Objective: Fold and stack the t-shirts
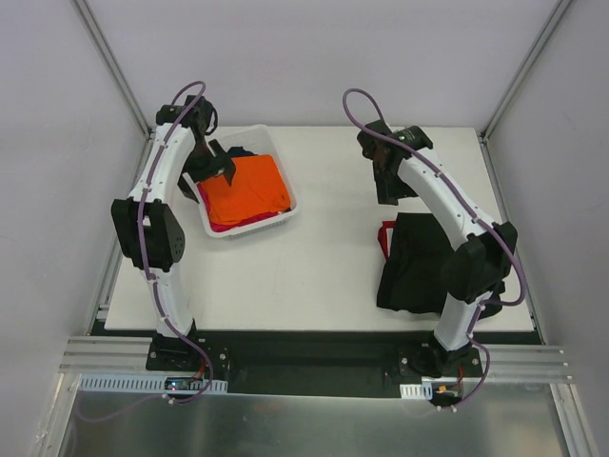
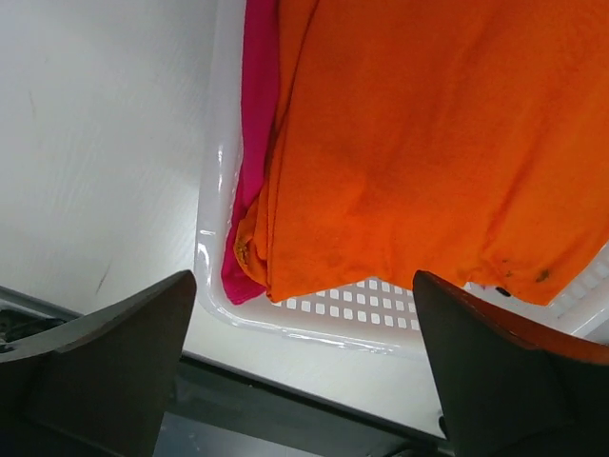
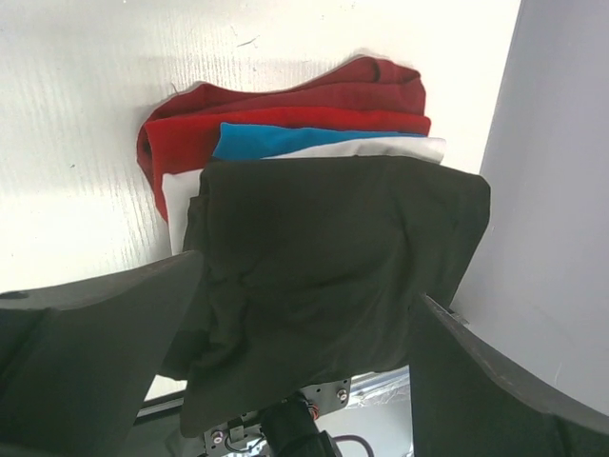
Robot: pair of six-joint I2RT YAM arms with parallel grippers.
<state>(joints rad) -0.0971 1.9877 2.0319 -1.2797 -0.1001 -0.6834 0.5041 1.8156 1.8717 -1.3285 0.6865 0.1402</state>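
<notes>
Left claw [image 2: 304,305] released over soft orange shirt [image 2: 428,143], lattice basket [image 2: 215,190]; right claw [image 3: 309,286] released over black shirt [image 3: 343,228].

One white plastic lattice basket [image 2: 219,190] holds one bright orange cloth shirt [image 1: 245,188] and one magenta-pink cloth shirt [image 2: 255,143]. Right of the basket: one black cloth shirt [image 3: 333,276], one white layer [image 3: 381,149], one blue layer [image 3: 276,140], and red folds [image 3: 190,133], count unclear.
</notes>
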